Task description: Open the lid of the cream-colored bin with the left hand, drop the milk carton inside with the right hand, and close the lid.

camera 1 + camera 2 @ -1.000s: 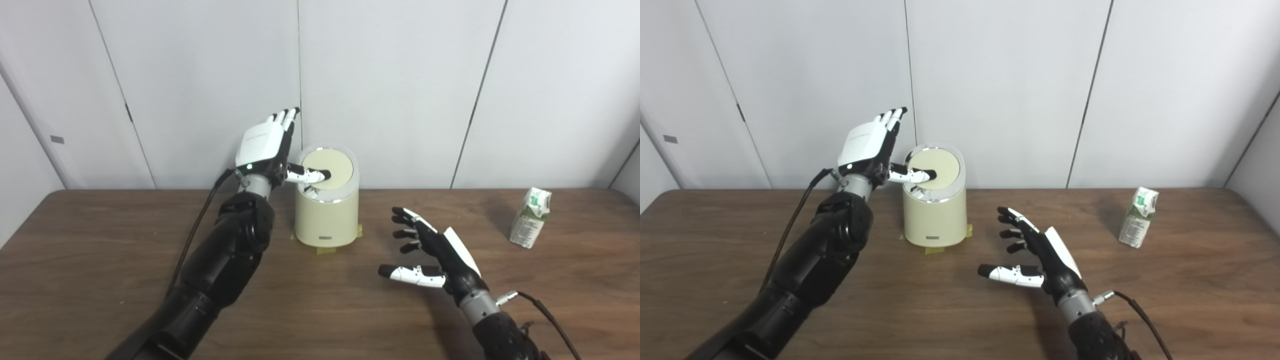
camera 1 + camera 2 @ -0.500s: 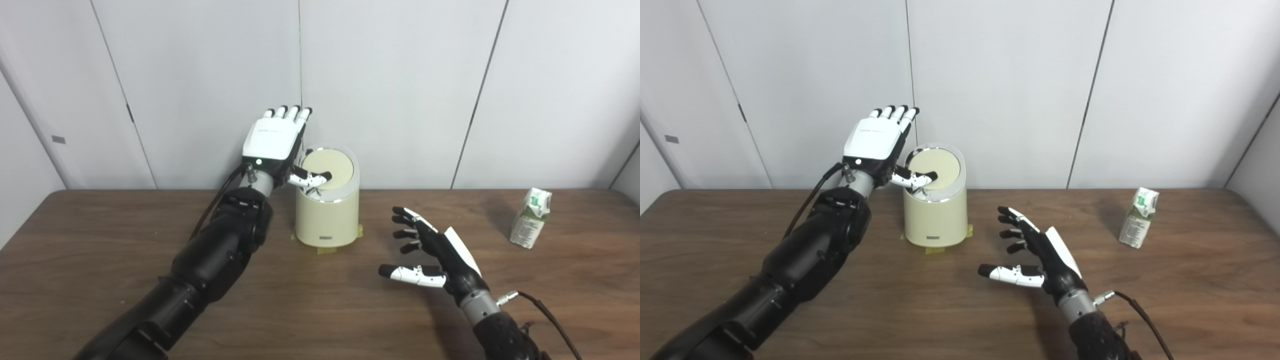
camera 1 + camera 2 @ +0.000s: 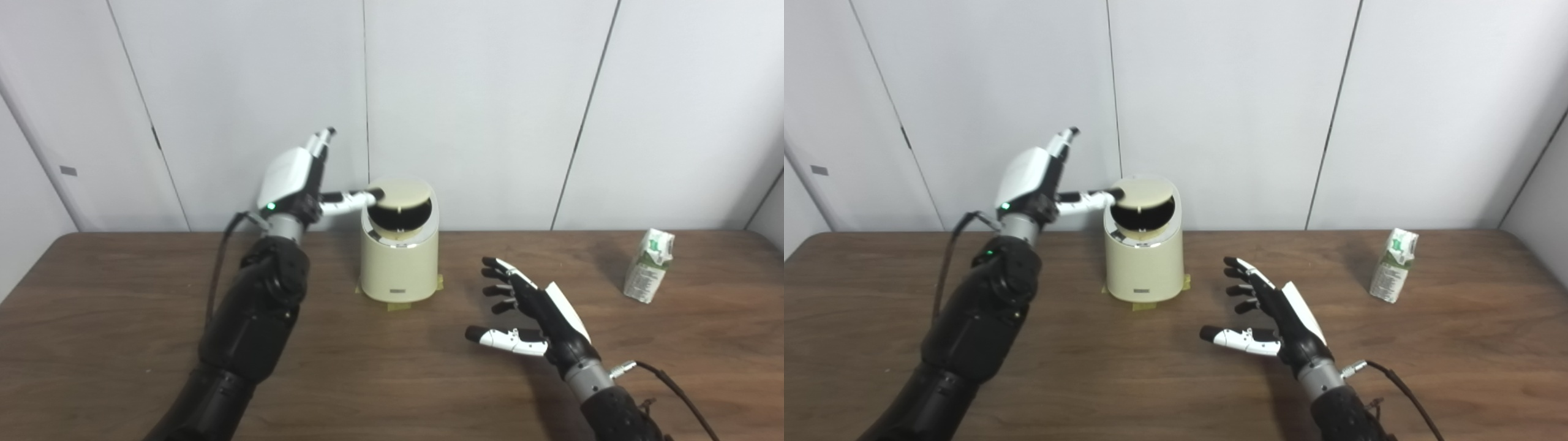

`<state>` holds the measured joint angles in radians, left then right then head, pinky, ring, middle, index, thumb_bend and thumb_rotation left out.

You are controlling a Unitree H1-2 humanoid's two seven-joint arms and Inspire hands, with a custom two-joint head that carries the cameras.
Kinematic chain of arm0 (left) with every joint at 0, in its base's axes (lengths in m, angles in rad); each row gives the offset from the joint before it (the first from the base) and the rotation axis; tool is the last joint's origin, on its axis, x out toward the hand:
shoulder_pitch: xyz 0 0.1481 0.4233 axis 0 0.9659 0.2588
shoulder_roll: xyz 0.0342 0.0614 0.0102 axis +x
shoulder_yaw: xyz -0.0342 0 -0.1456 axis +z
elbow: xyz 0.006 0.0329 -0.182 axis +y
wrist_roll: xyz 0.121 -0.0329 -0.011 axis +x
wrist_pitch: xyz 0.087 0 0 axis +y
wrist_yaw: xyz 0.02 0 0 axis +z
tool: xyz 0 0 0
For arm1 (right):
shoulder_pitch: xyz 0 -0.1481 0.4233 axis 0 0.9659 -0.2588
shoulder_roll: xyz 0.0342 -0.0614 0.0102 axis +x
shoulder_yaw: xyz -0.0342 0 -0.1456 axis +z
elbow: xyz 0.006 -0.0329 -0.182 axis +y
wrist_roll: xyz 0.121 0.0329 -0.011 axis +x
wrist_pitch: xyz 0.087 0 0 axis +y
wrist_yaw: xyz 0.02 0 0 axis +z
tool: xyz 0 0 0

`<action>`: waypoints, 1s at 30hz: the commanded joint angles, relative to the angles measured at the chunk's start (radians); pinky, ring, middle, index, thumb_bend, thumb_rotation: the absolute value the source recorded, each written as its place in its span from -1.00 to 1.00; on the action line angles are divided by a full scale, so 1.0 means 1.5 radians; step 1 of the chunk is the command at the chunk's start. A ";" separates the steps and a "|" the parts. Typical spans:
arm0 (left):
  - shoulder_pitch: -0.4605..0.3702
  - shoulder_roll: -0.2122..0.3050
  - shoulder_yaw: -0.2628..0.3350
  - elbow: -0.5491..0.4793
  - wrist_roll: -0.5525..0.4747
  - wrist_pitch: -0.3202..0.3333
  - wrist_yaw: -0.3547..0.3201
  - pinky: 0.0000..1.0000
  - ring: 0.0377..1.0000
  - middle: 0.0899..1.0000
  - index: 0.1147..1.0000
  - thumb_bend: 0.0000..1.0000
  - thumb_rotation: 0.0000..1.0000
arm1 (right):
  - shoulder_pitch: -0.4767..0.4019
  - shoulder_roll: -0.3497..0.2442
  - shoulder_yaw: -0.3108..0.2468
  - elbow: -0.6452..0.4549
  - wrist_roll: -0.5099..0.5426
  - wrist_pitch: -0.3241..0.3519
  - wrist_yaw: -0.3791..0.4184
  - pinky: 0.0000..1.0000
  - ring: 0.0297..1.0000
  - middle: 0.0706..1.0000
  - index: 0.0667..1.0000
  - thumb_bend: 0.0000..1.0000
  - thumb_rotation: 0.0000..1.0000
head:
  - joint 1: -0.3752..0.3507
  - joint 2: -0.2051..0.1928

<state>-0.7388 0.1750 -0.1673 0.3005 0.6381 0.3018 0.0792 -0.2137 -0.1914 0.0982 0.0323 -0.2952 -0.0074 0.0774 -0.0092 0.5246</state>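
Observation:
A cream-colored bin (image 3: 399,263) stands at the back middle of the table, on yellow tape. Its round lid (image 3: 401,192) is tilted up, showing the dark opening. My left hand (image 3: 294,177) is open beside the bin's left, fingers pointing up; its thumb tip touches the lid's left edge. My right hand (image 3: 533,309) is open and empty, hovering over the table right of the bin. The milk carton (image 3: 648,266), white with green print, stands upright at the far right, well apart from the right hand.
The brown wooden table (image 3: 122,318) runs to a white panelled wall (image 3: 490,92) just behind the bin. Cables trail from both wrists.
The left hand swung out to the left of the bin and turned edge-on; its thumb moved off the lid's top to its left edge. The lid went from flat to tilted open. The right hand barely moved.

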 commanded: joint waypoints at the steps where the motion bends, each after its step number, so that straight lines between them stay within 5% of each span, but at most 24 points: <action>1: -0.030 0.003 0.033 -0.038 -0.040 -0.006 0.008 0.54 0.93 1.00 1.00 0.74 0.05 | -0.019 -0.004 -0.008 -0.026 0.006 -0.018 -0.008 0.30 0.55 0.72 0.79 0.39 -0.10 | 0.000 0.000; 8: 0.034 0.014 0.134 -0.136 -0.191 -0.001 -0.036 0.62 0.91 0.99 1.00 0.62 -0.14 | -0.019 -0.008 -0.012 -0.031 0.005 -0.015 -0.008 0.28 0.52 0.68 0.79 0.41 -0.19 | 0.003 0.002; 14: 0.128 0.067 0.121 -0.199 -0.187 -0.023 -0.059 0.56 0.85 0.88 0.92 0.60 -0.32 | -0.022 -0.004 -0.025 -0.030 0.020 -0.015 -0.010 0.30 0.52 0.70 0.77 0.48 -0.29 | 0.004 0.003; 19: 0.197 0.048 0.152 -0.251 -0.269 -0.016 -0.072 0.70 0.85 0.88 0.94 0.69 -0.29 | -0.025 0.003 -0.034 -0.037 0.025 -0.013 -0.014 0.28 0.53 0.72 0.79 0.56 -0.38 | 0.003 0.004; 30: 0.319 0.041 0.181 -0.280 -0.363 -0.122 -0.078 0.70 0.75 0.80 0.93 0.86 -0.18 | -0.047 -0.022 -0.047 -0.018 0.059 -0.036 0.003 0.30 0.60 0.76 0.81 0.76 -0.55 | -0.016 0.002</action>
<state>-0.2400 0.2309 0.0950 -0.0761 0.1164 0.1740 -0.0406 -0.2315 -0.2069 0.0367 0.0290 -0.2191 -0.0139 0.0805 -0.0322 0.5261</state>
